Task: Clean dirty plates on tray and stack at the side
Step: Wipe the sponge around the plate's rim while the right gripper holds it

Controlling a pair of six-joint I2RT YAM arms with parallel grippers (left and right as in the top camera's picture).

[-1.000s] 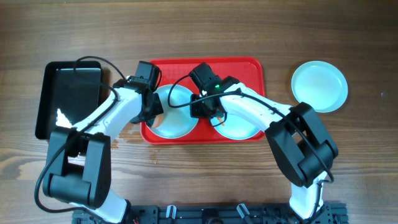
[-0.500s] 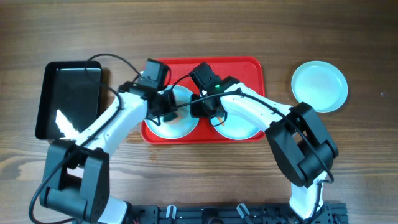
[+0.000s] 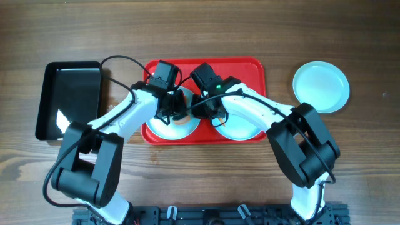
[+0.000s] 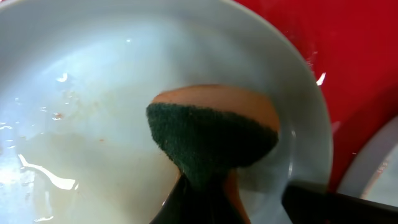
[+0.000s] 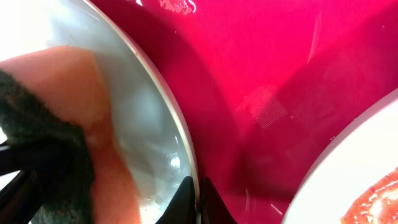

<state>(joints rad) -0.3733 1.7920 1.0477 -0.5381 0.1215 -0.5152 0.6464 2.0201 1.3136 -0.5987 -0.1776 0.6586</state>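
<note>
Black rectangular plastic bin (image 3: 69, 103) sits far left on the brown wood-grain table (image 3: 200, 31), near the large red rectangular plastic tray (image 3: 250, 67). Left gripper (image 3: 174, 111) is over the tray's left half, jaws pinching an orange sponge with dark green scrub face (image 4: 211, 140). Sponge is pressed against the inside of a pale aqua-white round shallow plate (image 4: 93, 93), close to its right rim. That plate lies in the tray's left half and shows wet streaks and a few small specks. Right gripper (image 5: 197, 199) is just right of the sponge, jaws nipped together on that same plate's right rim. Second pale aqua-white plate (image 3: 240, 130) lies in the tray's right half, just beside the first, with an orange-red smear (image 5: 382, 193) on it. Third pale aqua-white plate (image 3: 320, 86) lies off the tray on the bare table at far right, apart from the tray, no smears seen.
</note>
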